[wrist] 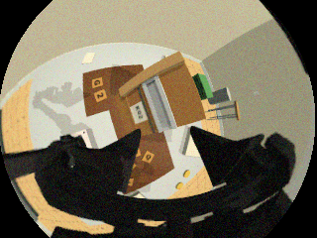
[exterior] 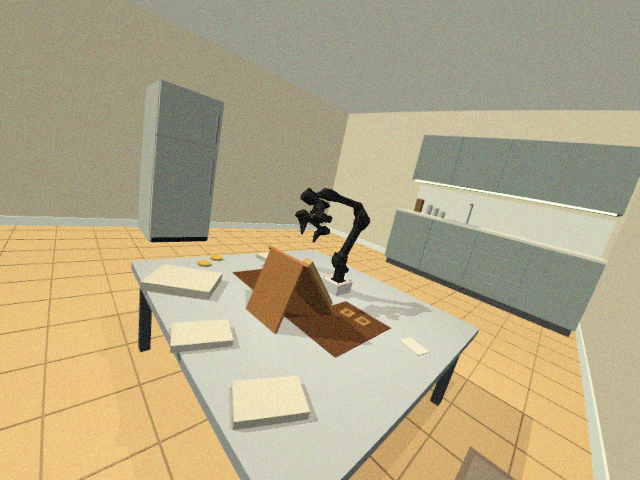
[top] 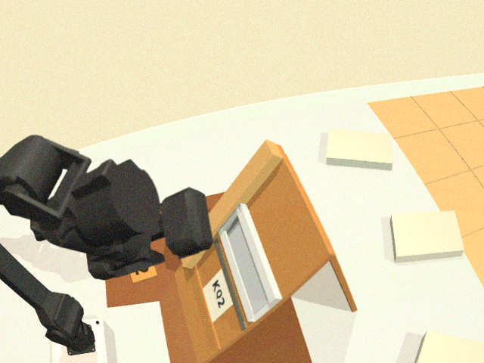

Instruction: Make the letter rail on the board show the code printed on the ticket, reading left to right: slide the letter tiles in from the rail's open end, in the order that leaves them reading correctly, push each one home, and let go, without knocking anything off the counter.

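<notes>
The sloped wooden board (top: 296,218) (exterior: 276,289) (wrist: 188,94) carries the white-edged letter rail (top: 259,252) (wrist: 165,104), with no tile in it. The ticket (top: 217,295) (wrist: 139,112) on the board reads KQ2. In the wrist view a G tile (wrist: 97,82) and a 2 tile (wrist: 100,95) lie flat beyond the board. A tile (wrist: 148,157) that looks like O or Q lies on the near side, with others partly hidden by the left finger. My gripper (exterior: 308,236) (wrist: 165,130) is open and empty, high above the counter. In the top view it covers the G tile.
The brown mat (top: 132,293) (exterior: 336,341) lies under the board. Cream blocks (top: 359,146) (top: 426,234) (exterior: 268,400) stand along the counter behind the board. Two yellow discs (exterior: 216,257) (exterior: 204,262) lie near the counter's far edge. A pale card (exterior: 414,346) (wrist: 88,58) lies beyond the mat.
</notes>
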You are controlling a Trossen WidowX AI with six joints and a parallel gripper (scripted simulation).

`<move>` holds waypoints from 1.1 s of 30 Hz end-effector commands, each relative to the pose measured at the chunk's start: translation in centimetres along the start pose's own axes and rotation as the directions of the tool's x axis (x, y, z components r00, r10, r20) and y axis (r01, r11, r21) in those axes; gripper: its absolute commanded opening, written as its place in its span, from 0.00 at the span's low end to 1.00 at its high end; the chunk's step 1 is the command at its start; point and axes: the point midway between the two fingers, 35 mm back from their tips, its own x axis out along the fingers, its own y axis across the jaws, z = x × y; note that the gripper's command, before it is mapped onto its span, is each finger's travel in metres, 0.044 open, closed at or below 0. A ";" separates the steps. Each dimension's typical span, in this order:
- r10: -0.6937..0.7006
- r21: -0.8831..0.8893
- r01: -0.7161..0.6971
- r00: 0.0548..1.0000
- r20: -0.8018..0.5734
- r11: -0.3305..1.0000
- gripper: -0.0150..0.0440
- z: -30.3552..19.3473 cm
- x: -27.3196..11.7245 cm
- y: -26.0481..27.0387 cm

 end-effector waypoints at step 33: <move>0.451 0.364 0.595 0.794 -0.408 -0.717 0.83 -25.5 9.2 14.8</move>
